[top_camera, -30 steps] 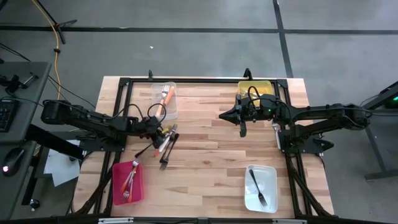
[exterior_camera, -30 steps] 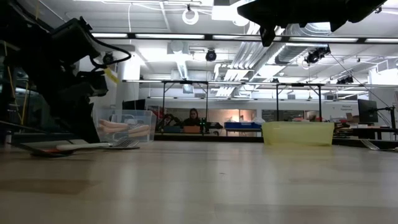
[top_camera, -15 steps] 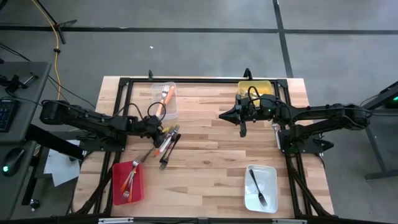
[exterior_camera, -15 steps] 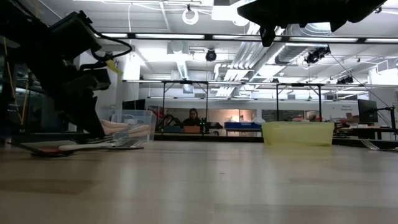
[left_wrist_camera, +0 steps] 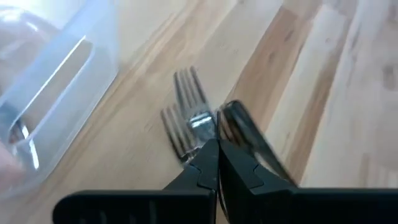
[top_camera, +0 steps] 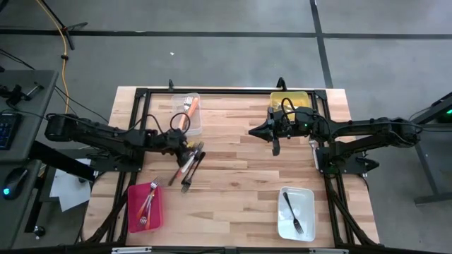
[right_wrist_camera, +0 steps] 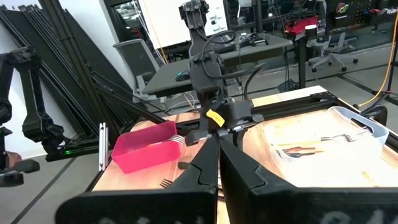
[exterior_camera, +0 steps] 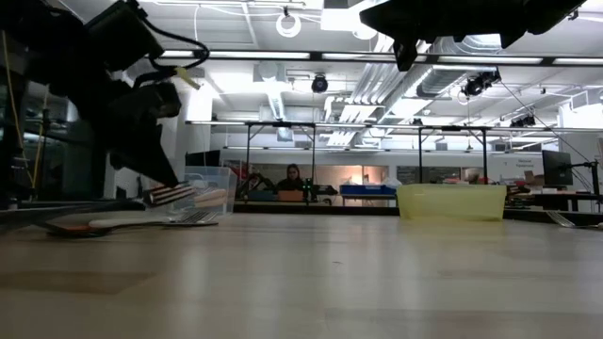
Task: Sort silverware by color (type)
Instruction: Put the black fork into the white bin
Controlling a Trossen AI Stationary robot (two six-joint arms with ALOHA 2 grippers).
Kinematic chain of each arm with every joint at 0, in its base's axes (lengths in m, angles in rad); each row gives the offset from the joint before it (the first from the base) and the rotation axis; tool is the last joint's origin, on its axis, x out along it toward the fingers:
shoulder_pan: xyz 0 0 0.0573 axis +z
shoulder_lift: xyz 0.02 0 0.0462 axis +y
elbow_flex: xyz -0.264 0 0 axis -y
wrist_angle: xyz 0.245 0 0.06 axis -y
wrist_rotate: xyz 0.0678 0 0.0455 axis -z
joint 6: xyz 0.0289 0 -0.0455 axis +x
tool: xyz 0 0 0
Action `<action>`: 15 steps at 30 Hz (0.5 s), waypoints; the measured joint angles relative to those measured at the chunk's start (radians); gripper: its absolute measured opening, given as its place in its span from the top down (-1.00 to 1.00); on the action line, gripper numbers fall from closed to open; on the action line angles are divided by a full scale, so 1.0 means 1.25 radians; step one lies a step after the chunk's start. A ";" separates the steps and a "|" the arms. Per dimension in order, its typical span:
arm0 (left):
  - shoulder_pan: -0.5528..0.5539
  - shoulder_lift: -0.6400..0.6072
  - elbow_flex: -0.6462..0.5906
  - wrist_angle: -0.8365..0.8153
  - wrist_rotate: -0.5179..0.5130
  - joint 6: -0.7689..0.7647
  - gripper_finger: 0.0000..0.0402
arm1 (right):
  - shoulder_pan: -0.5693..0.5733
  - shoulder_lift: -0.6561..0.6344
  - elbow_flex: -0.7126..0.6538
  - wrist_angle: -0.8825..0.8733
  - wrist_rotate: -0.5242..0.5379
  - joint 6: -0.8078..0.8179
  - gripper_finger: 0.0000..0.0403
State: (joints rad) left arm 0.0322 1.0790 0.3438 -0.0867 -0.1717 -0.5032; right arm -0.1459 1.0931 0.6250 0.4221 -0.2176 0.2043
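Left gripper closing, now clenched on red-handled fork beside the pile.
Right gripper idling shut; lifting straight up is advisable, avoiding dragging neighbours, heading for red bin.

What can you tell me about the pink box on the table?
The pink box is a small rectangular plastic bin with an open top and low walls, bright pinkish red. It sits flat on the wooden table near the front left corner, on the left arm's side. Inside lie a few small forks with reddish handles, resting lengthwise along its floor. Neither gripper touches it. In the right wrist view the same bin shows side-on, with fork tines poking over its rim.
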 joint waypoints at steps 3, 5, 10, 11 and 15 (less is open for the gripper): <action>0.000 -0.001 0.023 -0.017 0.004 0.009 1.00 | 0.000 0.000 0.000 0.000 -0.003 0.000 1.00; 0.000 -0.008 0.039 -0.041 0.005 0.020 1.00 | 0.000 0.000 0.000 0.000 -0.003 0.000 1.00; 0.000 -0.043 0.088 -0.099 0.004 0.063 1.00 | 0.000 0.000 0.000 0.000 -0.005 0.000 1.00; 0.000 -0.053 0.098 -0.109 0.004 0.070 1.00 | 0.000 0.000 0.000 0.000 -0.006 0.000 1.00; 0.000 -0.099 0.136 -0.156 0.001 0.091 1.00 | 0.000 0.000 0.000 -0.002 -0.006 -0.002 1.00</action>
State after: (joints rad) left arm 0.0322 0.9555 0.5134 -0.2821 -0.1704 -0.3888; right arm -0.1459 1.0931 0.6250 0.4193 -0.2253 0.2016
